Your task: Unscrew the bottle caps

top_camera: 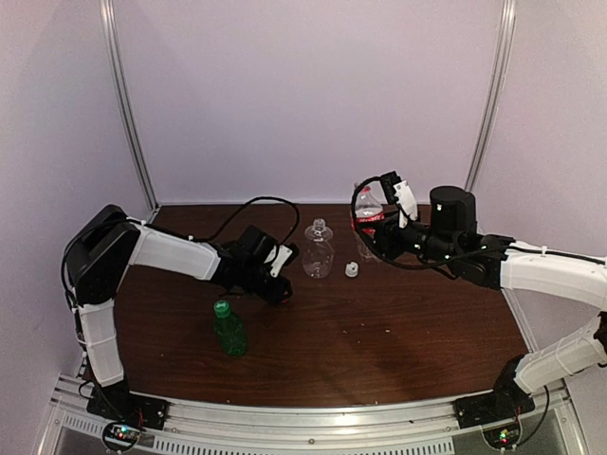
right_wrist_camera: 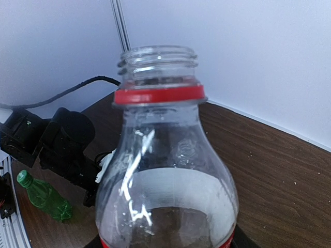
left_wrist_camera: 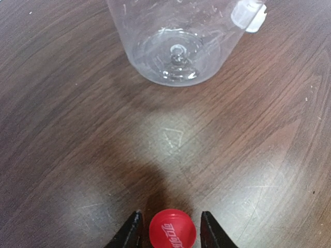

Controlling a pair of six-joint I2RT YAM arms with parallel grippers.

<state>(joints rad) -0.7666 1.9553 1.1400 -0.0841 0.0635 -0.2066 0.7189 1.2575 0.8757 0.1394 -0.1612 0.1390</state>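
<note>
Red cap (left_wrist_camera: 172, 229) lies on the desk (left_wrist_camera: 77, 129) between the barely spread jaws of the left gripper (left_wrist_camera: 170, 233), right gripper (top_camera: 373, 226) pinching its opened bottle (right_wrist_camera: 165, 170); a skewed lift could snag and roll the cap.

Dark wood-grain table (top_camera: 398, 341), pale lilac walls (top_camera: 303, 95), metal corner posts (top_camera: 128, 104)

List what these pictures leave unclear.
- Right gripper grip: red-label bottle fills the right wrist view, hiding the jaws; too small from the top.
- Red cap: lower part cut off by the left wrist view's bottom edge.
- White cap: cut off by that view's top edge.
</note>
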